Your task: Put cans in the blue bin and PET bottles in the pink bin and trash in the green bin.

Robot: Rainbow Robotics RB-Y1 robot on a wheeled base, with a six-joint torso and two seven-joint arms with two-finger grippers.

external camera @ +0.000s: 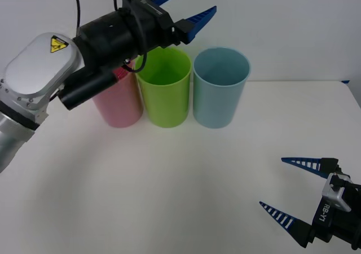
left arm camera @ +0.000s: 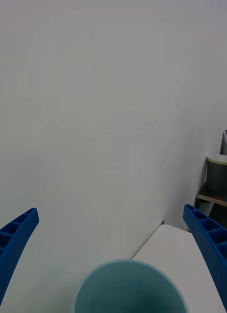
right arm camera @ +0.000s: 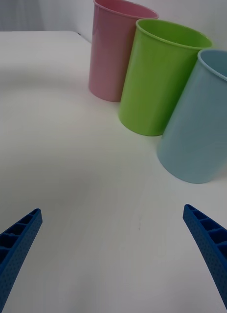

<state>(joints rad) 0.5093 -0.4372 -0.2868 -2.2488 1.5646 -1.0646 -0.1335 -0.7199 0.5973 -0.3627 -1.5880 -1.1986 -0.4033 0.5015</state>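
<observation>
Idling low over the bench point(external camera: 186, 186), right claw point(external camera: 285, 189) spread and empty; left claw point(external camera: 183, 8) hanging spread above blue bin point(external camera: 220, 96), apparently post-drop, beside green bin point(external camera: 164, 90) and pink bin point(external camera: 117, 104); likely needing fresh item

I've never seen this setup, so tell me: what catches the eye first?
Three tall bins in a row at the table's far side: the pink bin, green bin and blue bin. The left gripper hovers open above them; the right gripper waits open, low at the near right.
</observation>
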